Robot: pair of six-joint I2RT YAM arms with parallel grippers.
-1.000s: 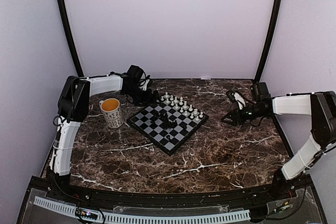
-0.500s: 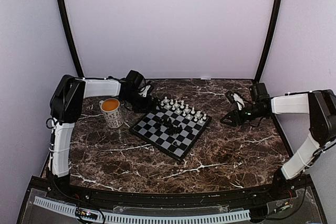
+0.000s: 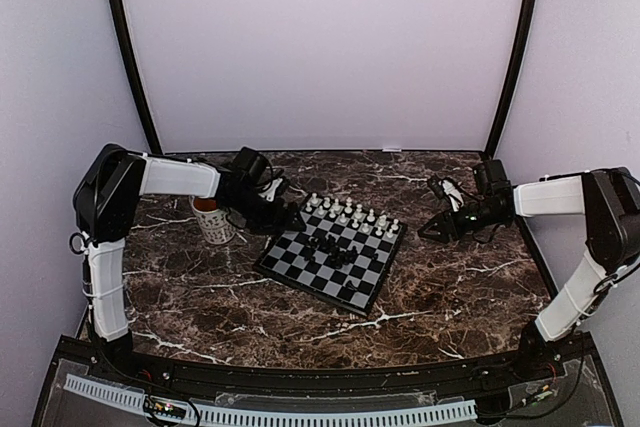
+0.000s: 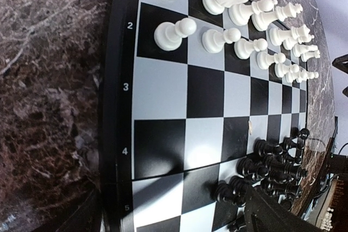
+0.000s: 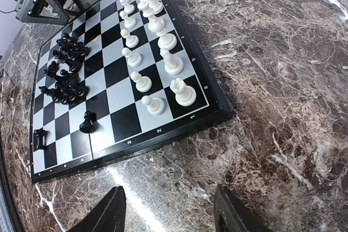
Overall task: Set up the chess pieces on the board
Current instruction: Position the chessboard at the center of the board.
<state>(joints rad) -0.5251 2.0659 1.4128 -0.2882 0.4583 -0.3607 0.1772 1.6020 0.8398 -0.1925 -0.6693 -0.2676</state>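
The board (image 3: 345, 282) lies turned cornerwise on the dark marbled worktop (image 3: 450, 297), about mid-way across and a little to the left. The white chess pieces (image 3: 352, 215) stand upright in two rows along its far-right edge. The black chess pieces (image 3: 330, 247) huddle in a loose cluster near the middle squares; a black pawn (image 5: 86, 123) and a black rook (image 5: 38, 139) stand apart from them, toward the board's near corner.

The left pincer (image 3: 285, 217) sits low at the board's far-left edge with its jaws spread wide and nothing between them; whether it touches the rim I cannot tell. A mug (image 3: 212, 222) stands on the worktop just left of the board, partly hidden behind the left arm.

The right pincer (image 5: 169, 196) hangs over bare worktop just right of the board's right corner, clear of it; its jaws are spread and pinching nothing, and it points toward the white rows.
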